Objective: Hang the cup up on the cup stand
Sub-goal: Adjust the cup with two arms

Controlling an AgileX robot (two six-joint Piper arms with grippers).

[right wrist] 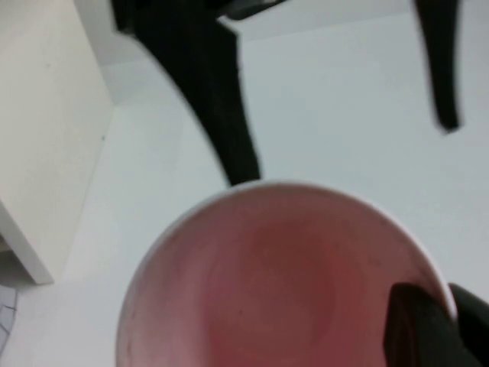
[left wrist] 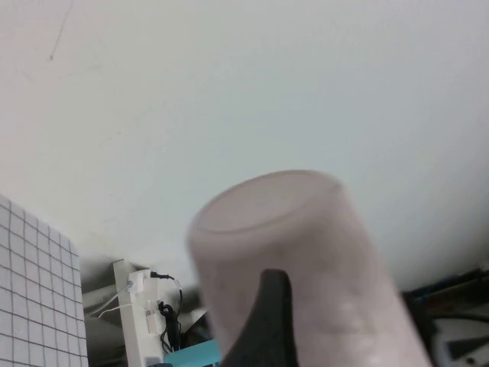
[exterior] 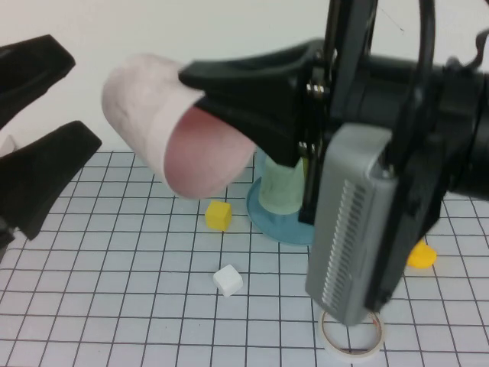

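High view: the pale pink, faintly speckled plastic tumbler (exterior: 164, 126) is held in mid-air in the upper centre of the frame, tipped on its side with its open mouth turned toward the camera and down. The right end effector (exterior: 200, 90) is clamped on the tumbler's rim, one black finger lying over the outer wall and the other inside the mouth. The left end effector (exterior: 42, 134) is seen at the left edge of the frame, its two black fingers spread apart and clear of the tumbler. Behind the right arm, at centre, part of the round blue plastic cup stand (exterior: 275, 222) is seen on the white gridded surface (exterior: 114, 306), with a light green cup (exterior: 283, 187) standing on it. A yellow block (exterior: 218, 215), a white block (exterior: 228, 280), a small yellow object (exterior: 421, 256) and a ring of tape (exterior: 351, 336) lie on the surface.

Left wrist view: the closed base and side of the pink tumbler (left wrist: 298, 260) fill the lower centre, with a black fingertip of the left end effector in front of its wall. A corner of the gridded surface (left wrist: 30, 298) is seen at lower left.

Right wrist view: the tumbler's pink interior (right wrist: 283, 290) fills the lower frame, and a black finger (right wrist: 420, 321) is pressed at its rim at lower right. The spread fingers of the left end effector (right wrist: 221, 99) are seen beyond it at the top.
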